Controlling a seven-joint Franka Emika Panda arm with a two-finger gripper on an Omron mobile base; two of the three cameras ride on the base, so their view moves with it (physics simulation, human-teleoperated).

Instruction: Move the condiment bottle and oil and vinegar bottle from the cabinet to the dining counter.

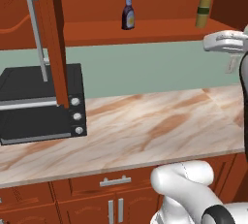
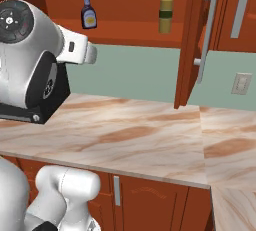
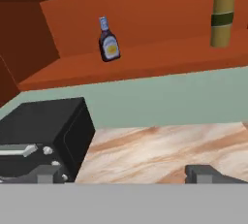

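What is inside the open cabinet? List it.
On the cabinet shelf stand the condiment bottle and, apart from it, the oil and vinegar bottle. Anything on higher shelves is out of frame.

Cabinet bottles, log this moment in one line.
cabinet: open | condiment bottle: upright on shelf | oil and vinegar bottle: upright on shelf | claw: open, empty, short of shelf

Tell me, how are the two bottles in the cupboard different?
The condiment bottle is short, squat and dark brown with a blue cap; the oil and vinegar bottle is taller, slim and olive-yellow with a thin pale spout. The condiment bottle has a pale label; the other a dark band. Both stand upright, apart, on the cabinet shelf.
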